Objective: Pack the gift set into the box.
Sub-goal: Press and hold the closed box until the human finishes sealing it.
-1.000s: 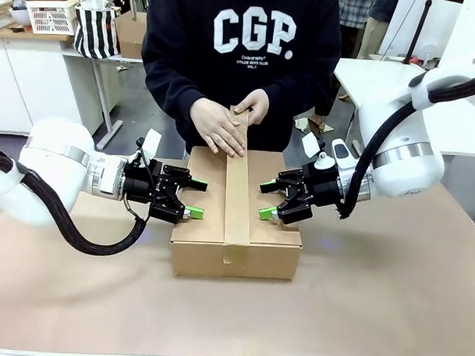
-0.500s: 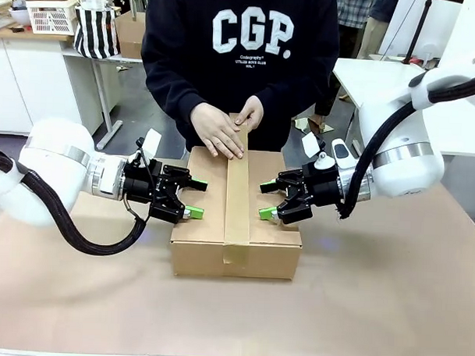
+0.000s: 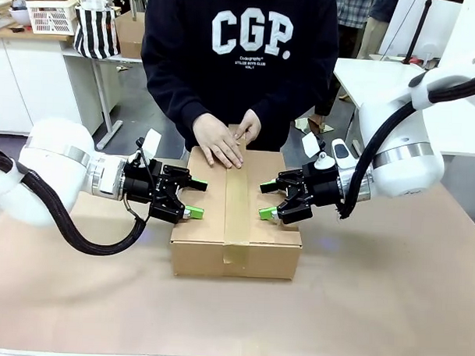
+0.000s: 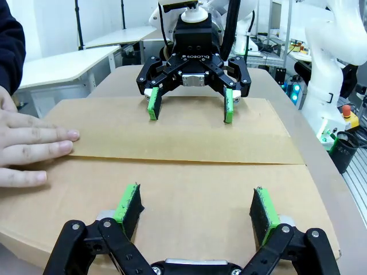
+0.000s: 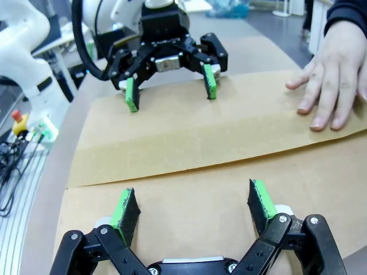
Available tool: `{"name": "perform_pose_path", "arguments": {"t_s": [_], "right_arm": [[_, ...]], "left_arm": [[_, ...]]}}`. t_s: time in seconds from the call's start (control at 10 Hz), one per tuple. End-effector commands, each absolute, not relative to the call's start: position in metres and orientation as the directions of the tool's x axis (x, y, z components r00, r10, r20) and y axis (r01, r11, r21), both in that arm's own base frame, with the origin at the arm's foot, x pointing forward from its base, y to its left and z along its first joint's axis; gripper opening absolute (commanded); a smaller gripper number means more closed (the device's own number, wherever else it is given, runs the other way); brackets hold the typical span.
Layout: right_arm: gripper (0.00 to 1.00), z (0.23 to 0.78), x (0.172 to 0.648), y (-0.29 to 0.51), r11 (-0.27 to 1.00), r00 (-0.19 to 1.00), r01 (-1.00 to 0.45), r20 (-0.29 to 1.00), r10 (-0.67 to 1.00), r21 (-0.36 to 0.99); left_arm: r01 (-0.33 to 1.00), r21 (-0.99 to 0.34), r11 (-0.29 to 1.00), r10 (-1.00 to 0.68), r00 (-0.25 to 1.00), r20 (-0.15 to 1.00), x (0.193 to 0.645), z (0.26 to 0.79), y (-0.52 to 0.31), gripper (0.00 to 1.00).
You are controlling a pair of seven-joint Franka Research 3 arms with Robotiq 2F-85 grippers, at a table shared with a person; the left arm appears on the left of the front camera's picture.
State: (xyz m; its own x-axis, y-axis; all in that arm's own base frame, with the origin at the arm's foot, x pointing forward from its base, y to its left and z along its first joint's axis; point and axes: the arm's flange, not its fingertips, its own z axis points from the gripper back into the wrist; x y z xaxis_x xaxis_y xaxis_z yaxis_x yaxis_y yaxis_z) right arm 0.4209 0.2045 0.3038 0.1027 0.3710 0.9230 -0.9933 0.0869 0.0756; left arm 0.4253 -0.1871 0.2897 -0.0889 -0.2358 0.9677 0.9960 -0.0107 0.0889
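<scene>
The box [image 3: 208,239] is a brown cardboard carton in the middle of the table. Its flaps are closed and a brown tape strip [image 3: 237,201] runs down its top. At the far edge, the person's hands [image 3: 221,140] press flat on the strip. My left gripper [image 3: 192,199] is open over the box's left edge with nothing between its green pads. My right gripper [image 3: 266,199] is open over the right edge, facing it. The left wrist view shows my left gripper [image 4: 196,209] over the box top [image 4: 189,177], and the right wrist view shows my right gripper [image 5: 193,209] likewise. The gift set is hidden.
A brown paper sheet covers the table [image 3: 373,308] around the box. Behind the person stand a striped bag [image 3: 96,28], a small carton [image 3: 132,34] and a white basket [image 3: 52,15] on a side table. A white table [image 3: 374,77] is at the back right.
The person's hands have slid a little along the strip at the far edge and now lie flatter on it. Neither arm has moved.
</scene>
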Motion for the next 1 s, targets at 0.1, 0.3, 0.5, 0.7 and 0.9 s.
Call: {"name": "perform_pose_path", "arguments": {"t_s": [0.1,0.3,0.5,0.7,0.9], "right_arm": [[1.0,0.3017,0.4179,0.2047,0.096,0.104,-0.993,0.918,0.382,0.072],[1.0,0.3017,0.4179,0.2047,0.096,0.104,-0.993,0.918,0.382,0.072],[1.0,0.3017,0.4179,0.2047,0.096,0.104,-0.993,0.918,0.382,0.072],[1.0,0.3017,0.4179,0.2047,0.096,0.104,-0.993,0.918,0.382,0.072],[1.0,0.3017,0.4179,0.2047,0.096,0.104,-0.993,0.918,0.382,0.072]], "left_arm": [[0.995,0.097,-0.022,-0.238,-0.099,0.966,0.4245,0.2877,-0.1853,1.0],[0.995,0.097,-0.022,-0.238,-0.099,0.966,0.4245,0.2877,-0.1853,1.0],[0.995,0.097,-0.022,-0.238,-0.099,0.966,0.4245,0.2877,-0.1853,1.0],[0.995,0.097,-0.022,-0.238,-0.099,0.966,0.4245,0.2877,-0.1853,1.0],[0.995,0.097,-0.022,-0.238,-0.099,0.966,0.4245,0.2877,-0.1853,1.0]]}}
